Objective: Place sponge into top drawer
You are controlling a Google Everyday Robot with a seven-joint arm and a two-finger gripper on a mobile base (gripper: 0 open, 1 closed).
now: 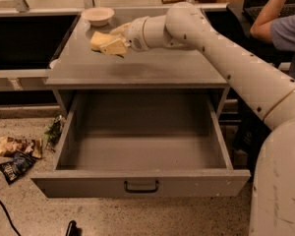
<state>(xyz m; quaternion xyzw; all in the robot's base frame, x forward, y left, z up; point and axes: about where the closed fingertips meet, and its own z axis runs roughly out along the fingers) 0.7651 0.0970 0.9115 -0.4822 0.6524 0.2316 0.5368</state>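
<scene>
The pale yellow sponge (pixel 99 39) is held in my gripper (pixel 109 42), lifted a little above the left part of the grey cabinet top (pixel 137 68). The gripper's cream fingers (pixel 116 46) are shut on the sponge's right side. My white arm reaches in from the right across the cabinet top. The top drawer (pixel 140 183) stands pulled fully open below, its plain grey inside bare, with a small dark handle (pixel 141 186) on its front panel. The sponge is above the cabinet top, behind the drawer opening.
A small cream bowl (pixel 98 15) sits at the back left of the cabinet top. Snack bags (pixel 17 154) and a green item (pixel 54 130) lie on the floor to the left. A person's arm (pixel 275 21) is at the upper right.
</scene>
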